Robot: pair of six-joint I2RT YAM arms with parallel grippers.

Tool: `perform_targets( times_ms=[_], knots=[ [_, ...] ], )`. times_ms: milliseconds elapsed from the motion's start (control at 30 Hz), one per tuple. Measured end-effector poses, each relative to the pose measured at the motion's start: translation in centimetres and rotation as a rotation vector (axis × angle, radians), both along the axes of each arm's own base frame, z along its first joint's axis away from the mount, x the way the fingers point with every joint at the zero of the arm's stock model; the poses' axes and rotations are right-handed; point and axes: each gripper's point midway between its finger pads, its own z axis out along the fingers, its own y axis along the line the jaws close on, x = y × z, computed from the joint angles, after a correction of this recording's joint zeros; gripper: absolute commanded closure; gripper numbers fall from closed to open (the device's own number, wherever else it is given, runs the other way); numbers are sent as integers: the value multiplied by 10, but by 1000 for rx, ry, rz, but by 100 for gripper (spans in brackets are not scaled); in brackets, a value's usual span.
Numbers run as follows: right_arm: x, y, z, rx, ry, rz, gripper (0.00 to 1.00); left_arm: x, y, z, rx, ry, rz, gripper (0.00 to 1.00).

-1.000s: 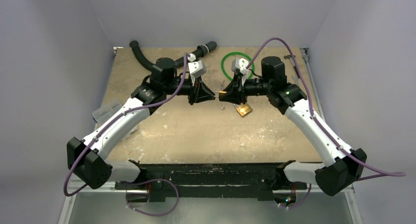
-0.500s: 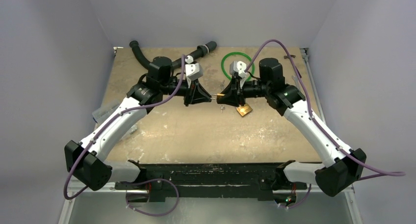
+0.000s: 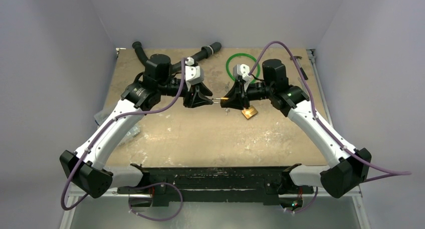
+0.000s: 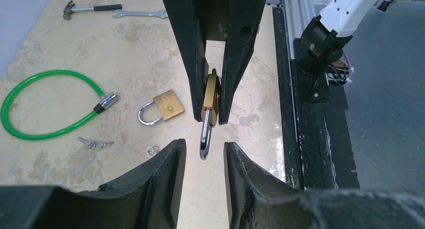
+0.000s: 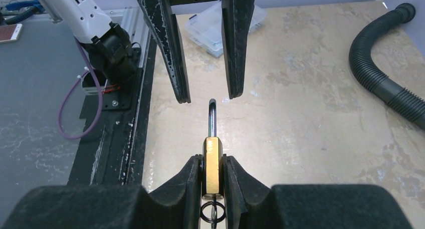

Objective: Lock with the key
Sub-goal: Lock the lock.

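lock [image 5: 212,171] clamped in right hand [image 4: 211,115], left hand [image 4: 203,146] parted beside it

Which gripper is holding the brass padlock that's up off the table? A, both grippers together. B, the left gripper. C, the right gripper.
C: the right gripper is clamped on the brass body of the padlock, while the left gripper stands open, with a gap showing on each side of the shackle.

Green round cable loop [image 3: 227,66] at twelve o'clock on the surface [image 3: 200,139], black ribbed hose [image 5: 388,91] at eleven.
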Motion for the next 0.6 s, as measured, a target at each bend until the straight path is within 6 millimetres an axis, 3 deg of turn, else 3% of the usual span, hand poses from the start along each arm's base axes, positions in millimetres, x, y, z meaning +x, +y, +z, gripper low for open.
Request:
perform_targets(
  times_ms=[267,433,500,600],
  knots=[
    [1,0,-1,-5,-1,-6,100,-4,-13,6,-8,-36,3,60],
    [2,0,-1,-5,1,-9,100,-5,-20,4,-3,-48,2,84],
    [1,0,-1,-5,2,-8,100,-2,-20,3,1,-50,12,99],
    [1,0,-1,-5,5,-7,100,0,-20,2,6,-50,21,100]
  ],
)
